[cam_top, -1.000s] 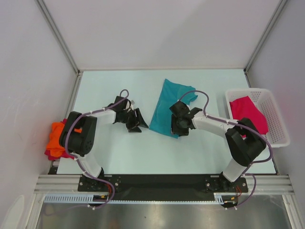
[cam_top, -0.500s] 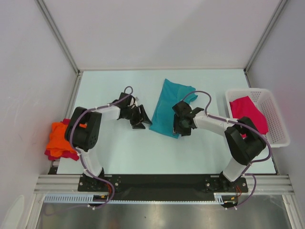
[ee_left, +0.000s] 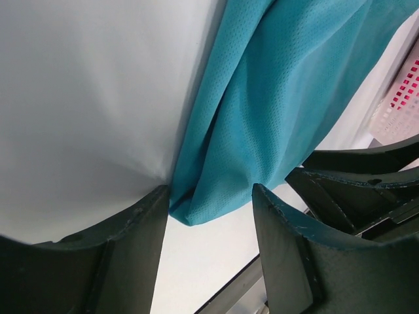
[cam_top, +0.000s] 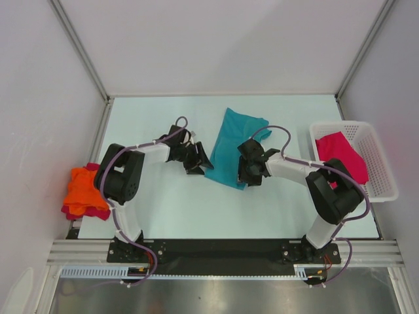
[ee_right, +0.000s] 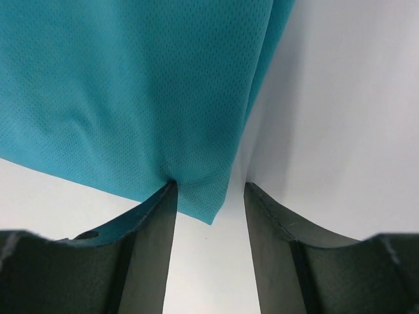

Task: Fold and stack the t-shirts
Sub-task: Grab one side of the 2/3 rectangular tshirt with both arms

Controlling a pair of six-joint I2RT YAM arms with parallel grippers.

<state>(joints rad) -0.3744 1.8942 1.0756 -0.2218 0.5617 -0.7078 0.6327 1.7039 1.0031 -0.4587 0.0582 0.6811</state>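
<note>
The teal shirt point(cam_top: 230, 147) is laid in the middle of the table point(cam_top: 183, 203). Its two near corners are straddled by the left gripper point(cam_top: 200, 159) and the right gripper point(cam_top: 247, 174) — both are held with jaws apart, and nothing is clamped. A pink shirt point(cam_top: 344, 154) is kept in the basket point(cam_top: 386, 178) on the right, and an orange shirt point(cam_top: 82, 190) is piled at the left edge.

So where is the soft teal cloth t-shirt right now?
In the top view the teal t-shirt lies mid-table between the left gripper and the right gripper, with the white plastic lattice basket off to its right.
</note>
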